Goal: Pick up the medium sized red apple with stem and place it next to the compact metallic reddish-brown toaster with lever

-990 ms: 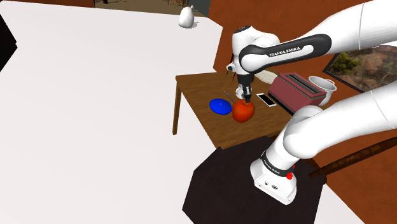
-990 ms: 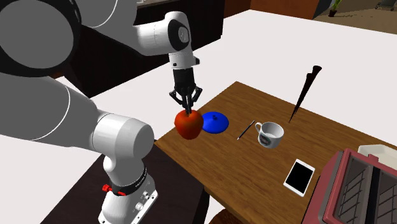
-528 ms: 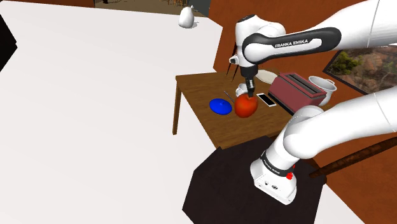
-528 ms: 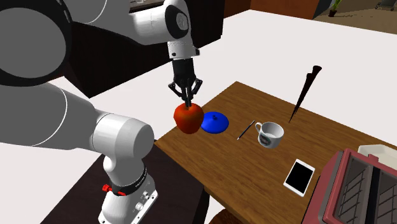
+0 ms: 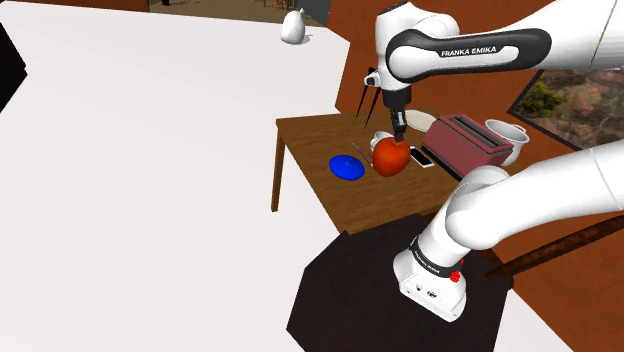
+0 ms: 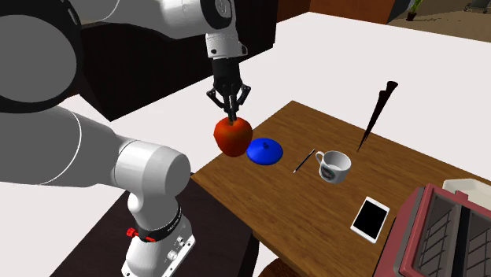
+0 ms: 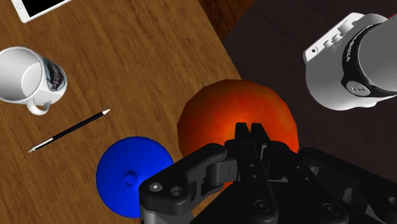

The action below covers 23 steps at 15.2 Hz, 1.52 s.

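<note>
A white ceramic mug [image 6: 334, 167] stands upright on the brown wooden table [image 6: 299, 206], with a thin pencil [image 6: 304, 161] and a round blue lid [image 6: 265, 151] on its left in the second exterior view. The black gripper [image 6: 230, 116] pinches the round red apple [image 6: 232, 138] by its top. The apple hangs just beside the lid, well apart from the reddish-brown toaster [image 6: 444, 236], and a flat white phone [image 6: 370, 218] lies between.

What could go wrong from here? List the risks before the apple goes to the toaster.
1. The black two-finger gripper pinches only the top of the round red apple, which hangs below it; a quick swing might shake it loose.
2. The white mug and the flat white phone sit between the apple and the reddish-brown toaster; a low carry could hit the mug.
</note>
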Tool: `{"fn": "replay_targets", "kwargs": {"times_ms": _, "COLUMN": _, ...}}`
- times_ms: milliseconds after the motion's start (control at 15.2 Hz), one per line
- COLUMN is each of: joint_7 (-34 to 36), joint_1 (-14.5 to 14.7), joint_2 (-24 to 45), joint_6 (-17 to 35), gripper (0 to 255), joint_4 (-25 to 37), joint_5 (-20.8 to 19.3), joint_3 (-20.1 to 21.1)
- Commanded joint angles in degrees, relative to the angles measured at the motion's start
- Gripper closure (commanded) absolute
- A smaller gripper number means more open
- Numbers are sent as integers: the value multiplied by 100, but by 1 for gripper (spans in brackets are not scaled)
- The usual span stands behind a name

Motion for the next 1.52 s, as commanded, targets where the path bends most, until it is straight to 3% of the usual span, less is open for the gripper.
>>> {"fn": "replay_targets", "kwargs": {"times_ms": 0, "joint_7": -36, "joint_1": 6, "joint_2": -25, "joint_6": -161, "gripper": 255, "joint_4": 138, "joint_5": 21, "joint_3": 28}}
{"fn": "replay_targets", "kwargs": {"times_ms": 1452, "joint_7": -575, "joint_1": -25, "joint_2": 27, "joint_6": -1614, "gripper": 255, "joint_4": 1734, "joint_5": 8, "joint_3": 122}}
